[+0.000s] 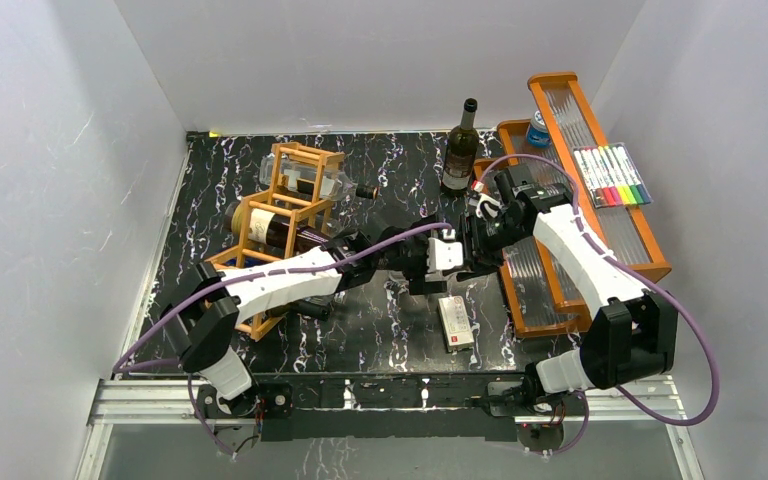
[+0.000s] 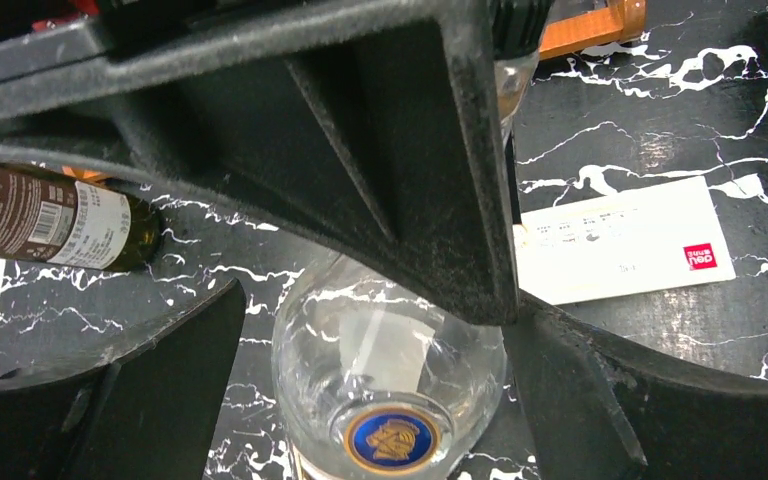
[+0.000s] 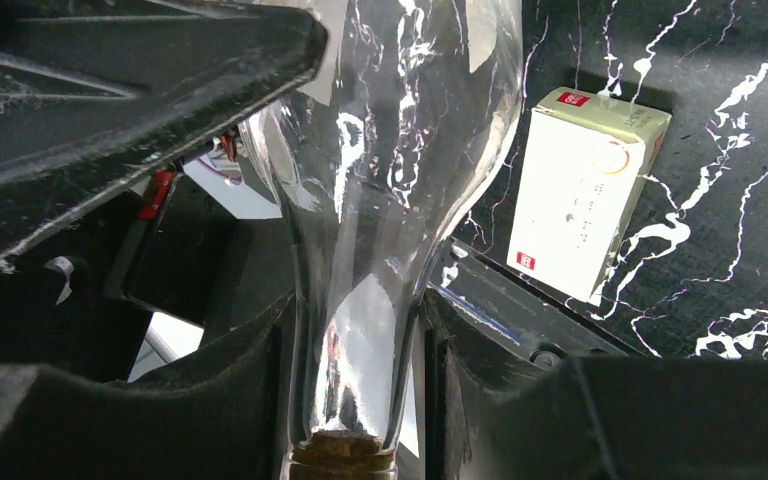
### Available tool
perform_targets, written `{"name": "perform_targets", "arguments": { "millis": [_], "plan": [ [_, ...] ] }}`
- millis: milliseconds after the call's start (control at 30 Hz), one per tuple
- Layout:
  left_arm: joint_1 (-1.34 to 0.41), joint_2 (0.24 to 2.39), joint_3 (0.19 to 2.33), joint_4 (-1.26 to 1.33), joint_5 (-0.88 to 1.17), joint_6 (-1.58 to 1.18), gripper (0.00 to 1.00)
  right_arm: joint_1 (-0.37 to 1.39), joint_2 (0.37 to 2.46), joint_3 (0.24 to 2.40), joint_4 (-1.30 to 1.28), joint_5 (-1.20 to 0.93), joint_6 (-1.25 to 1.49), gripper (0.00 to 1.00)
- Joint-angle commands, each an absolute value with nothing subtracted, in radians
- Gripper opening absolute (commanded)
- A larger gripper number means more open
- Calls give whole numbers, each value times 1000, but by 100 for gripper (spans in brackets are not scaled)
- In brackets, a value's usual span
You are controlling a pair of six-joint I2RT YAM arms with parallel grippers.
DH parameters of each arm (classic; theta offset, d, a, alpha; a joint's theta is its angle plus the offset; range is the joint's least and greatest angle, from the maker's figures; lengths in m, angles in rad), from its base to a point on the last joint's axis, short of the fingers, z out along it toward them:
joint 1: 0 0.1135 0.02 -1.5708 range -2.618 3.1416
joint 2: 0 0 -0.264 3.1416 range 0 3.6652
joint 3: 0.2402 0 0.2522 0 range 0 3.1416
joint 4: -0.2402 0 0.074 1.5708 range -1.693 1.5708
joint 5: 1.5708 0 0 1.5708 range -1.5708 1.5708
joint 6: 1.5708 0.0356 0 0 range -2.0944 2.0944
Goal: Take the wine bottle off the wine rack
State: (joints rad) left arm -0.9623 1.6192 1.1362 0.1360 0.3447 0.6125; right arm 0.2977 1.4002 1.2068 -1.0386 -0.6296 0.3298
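Top external: white walls (image 1: 380,60) box black marbled table (image 1: 380,320); left pincer (image 1: 422,264) open, right pincer (image 1: 468,246) seemingly clamps one clear bottle (image 2: 380,370).

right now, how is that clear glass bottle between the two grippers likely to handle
The clear glass bottle looks empty, so probably light. Smooth glass is likely slippery, and the jaws of the right gripper pinch only its narrow neck, so it may pivot. Round and glass: apt to roll on the marble-patterned tabletop, fragile if dropped.
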Motion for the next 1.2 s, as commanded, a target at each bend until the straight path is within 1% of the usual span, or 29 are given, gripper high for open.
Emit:
{"name": "perform_targets", "arguments": {
  "millis": [0, 133, 200, 233, 300, 400, 567, 700, 800, 867, 933, 1033, 1167],
  "plan": [
    [-957, 1638, 1122, 198, 406, 645, 98, 313, 1378, 1306, -953, -778, 317, 0],
    [-956, 1659, 1105, 254, 412, 599, 97, 321, 1386, 1309, -953, -778, 313, 0],
    [-957, 1661, 1095, 294, 416, 552, 92, 326, 1388, 1309, -953, -773, 312, 0],
    [-957, 1663, 1086, 319, 416, 521, 88, 327, 1388, 1310, -953, -773, 311, 4],
    [-956, 1662, 1065, 371, 404, 474, 76, 330, 1389, 1309, -950, -779, 305, 13],
    [-956, 1653, 1026, 445, 375, 418, 63, 335, 1386, 1308, -940, -785, 301, 30],
    [-956, 1607, 953, 526, 321, 352, 51, 340, 1381, 1311, -914, -780, 301, 57],
    [-956, 1557, 881, 589, 270, 299, 41, 342, 1378, 1325, -881, -754, 313, 73],
    [-956, 1525, 838, 619, 228, 252, 36, 349, 1384, 1354, -863, -715, 322, 79],
    [-956, 1505, 813, 633, 197, 220, 34, 352, 1388, 1371, -844, -679, 334, 81],
    [-954, 1495, 806, 641, 153, 185, 30, 362, 1381, 1382, -812, -607, 350, 84],
    [-955, 1498, 813, 614, 93, 147, 24, 402, 1352, 1375, -732, -466, 368, 85],
    [-953, 1494, 798, 612, 53, 97, 24, 476, 1305, 1339, -650, -290, 374, 83]
  ]
}}
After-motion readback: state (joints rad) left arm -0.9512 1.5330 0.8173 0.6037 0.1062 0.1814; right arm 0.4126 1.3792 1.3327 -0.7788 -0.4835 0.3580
